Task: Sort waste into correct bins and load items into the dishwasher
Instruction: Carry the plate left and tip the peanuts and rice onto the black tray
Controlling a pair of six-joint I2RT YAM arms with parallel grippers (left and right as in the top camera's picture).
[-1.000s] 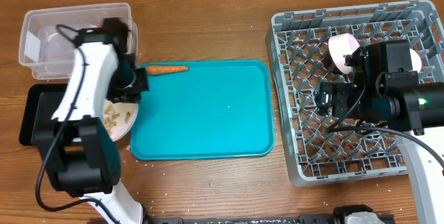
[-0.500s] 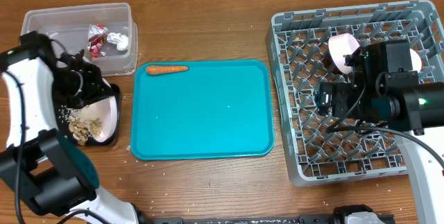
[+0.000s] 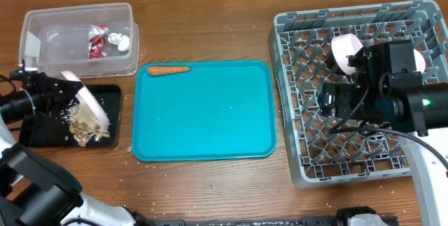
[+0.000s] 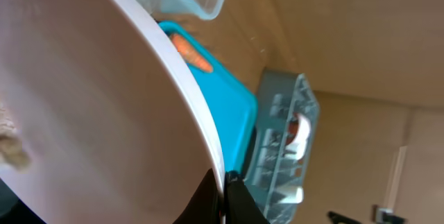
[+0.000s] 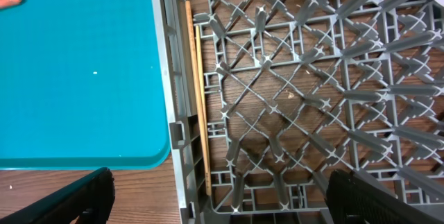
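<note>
Waste scraps (image 3: 87,129): overhead view. They form a beige, crumbly heap in the shallow black tray (image 3: 38,124), just off the left short edge of the teal tray (image 3: 203,114).
- Left arm (image 3: 17,107) reaches in from the table edge, on the black tray's side away from the teal tray.
- Left gripper (image 3: 59,82) pinches the rim of the white plate (image 3: 91,103), which tilts steeply over the heap.
- Clear tub (image 3: 49,44), with rounded corners, sits beyond the teal tray's far left corner. It holds a crumpled red-and-silver foil wrapper (image 3: 96,40).
- Orange carrot (image 3: 168,70) lies along the teal tray's far edge.
- Grey dish rack (image 3: 350,15), with a lattice floor, stands off the teal tray's right edge. A pink-sided bowl (image 3: 346,52) sits inside and the right arm (image 3: 392,93) hangs above.
- Wooden table (image 3: 210,23) is grained and crumb-specked.

Left wrist view: the smooth white plate fills the left part of the frame, with one beige scrap clinging to it. Dark fingers (image 4: 243,207) meet on its rim.

Right wrist view: right gripper (image 5: 219,179) is spread wide and empty above the rack floor. Pale wooden chopsticks (image 5: 199,99) lie along the rack wall nearest the teal tray.
</note>
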